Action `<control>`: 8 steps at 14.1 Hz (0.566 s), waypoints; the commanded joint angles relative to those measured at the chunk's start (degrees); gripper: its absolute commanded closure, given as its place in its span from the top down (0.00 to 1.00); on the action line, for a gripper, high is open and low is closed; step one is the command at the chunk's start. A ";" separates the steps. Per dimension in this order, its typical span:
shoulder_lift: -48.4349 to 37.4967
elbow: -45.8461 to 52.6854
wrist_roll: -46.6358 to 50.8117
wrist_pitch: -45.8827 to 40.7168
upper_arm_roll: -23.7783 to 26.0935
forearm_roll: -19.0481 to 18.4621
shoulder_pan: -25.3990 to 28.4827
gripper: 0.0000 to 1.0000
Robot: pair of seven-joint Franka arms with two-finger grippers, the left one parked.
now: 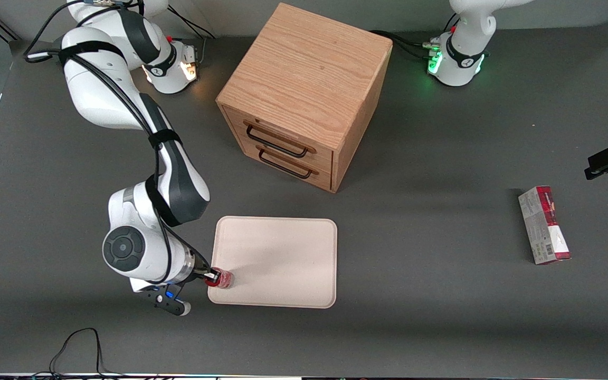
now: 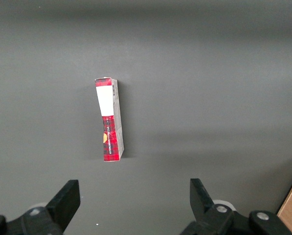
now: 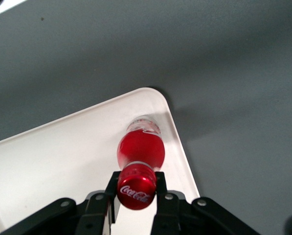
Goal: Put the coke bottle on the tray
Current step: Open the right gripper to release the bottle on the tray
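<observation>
- Gripper [image 3: 136, 192] is closed on the red cap of the bottle [image 3: 141, 149]; one finger [image 3: 111, 192] is pressed against each side.
- Bottle is held over the tray [image 1: 283, 258], at the corner nearest the front camera, toward the working arm's end. Whether its base touches the tray cannot be told.
- Step judged: placing, nearly done. Next move calls for setting the base flat, opening the fingers, then lifting clear without tipping the bottle.
- "Coca-Cola" is read in white script on the cap.
- Carton [image 1: 544, 225], toward the parked arm's end: print too small to read.
</observation>
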 commanded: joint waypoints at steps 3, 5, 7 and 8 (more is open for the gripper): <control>0.97 2.27 1.72 0.18 -0.19 -1.98 0.62 1.00; 0.71 2.26 1.72 0.01 -0.19 -2.07 0.62 1.00; -0.16 2.26 1.46 -0.69 -0.19 -2.07 0.54 1.00; -2.00 2.00 0.85 -2.96 -0.10 -1.98 0.27 1.00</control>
